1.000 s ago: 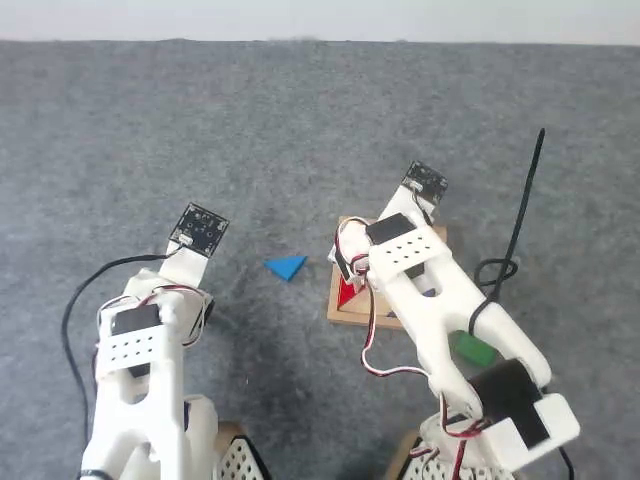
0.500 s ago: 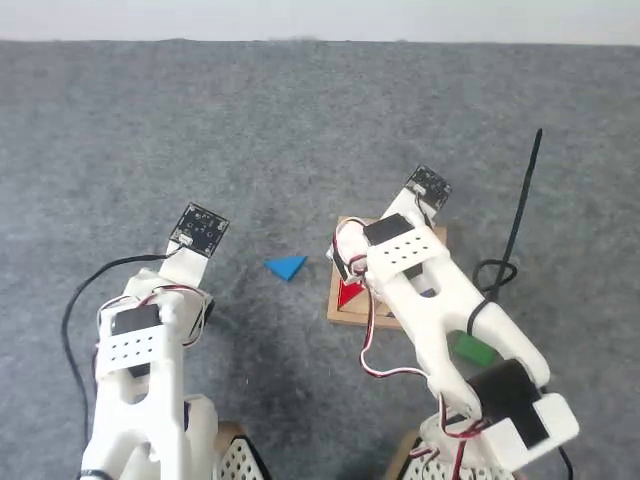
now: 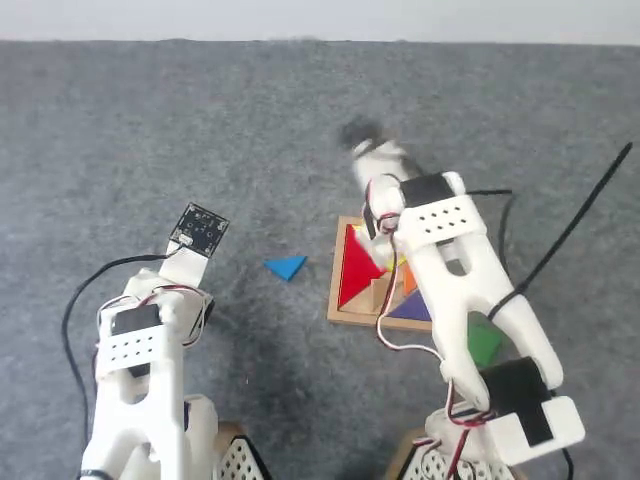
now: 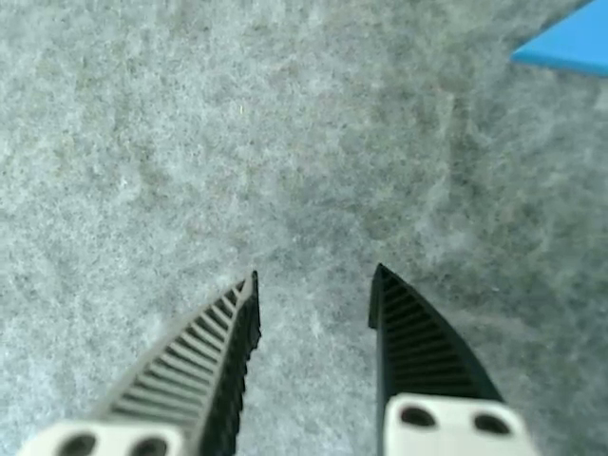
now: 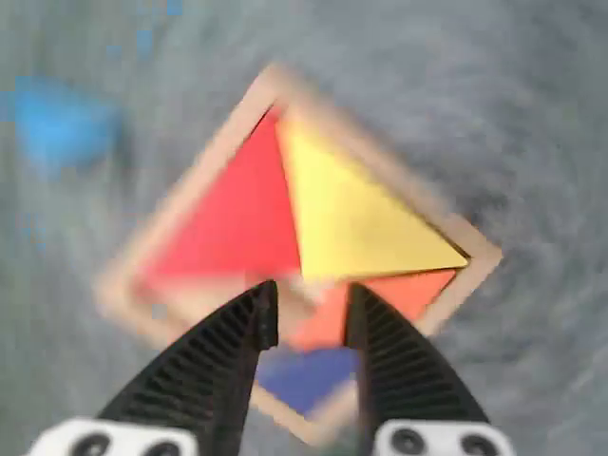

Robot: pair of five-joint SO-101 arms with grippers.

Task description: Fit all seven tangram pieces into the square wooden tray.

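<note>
Right gripper now higher above tray

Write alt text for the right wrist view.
The open right tool hangs above the square wooden tray, holding a red triangle, a yellow triangle, an orange piece and a purple piece. A blue triangle lies apart on the grey mat.

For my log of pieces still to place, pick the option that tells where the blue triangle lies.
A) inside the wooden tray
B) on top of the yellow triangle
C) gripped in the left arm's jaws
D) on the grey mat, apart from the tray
D: the blue triangle lies flat on the grey mat, with bare mat between it and the tray.
</note>
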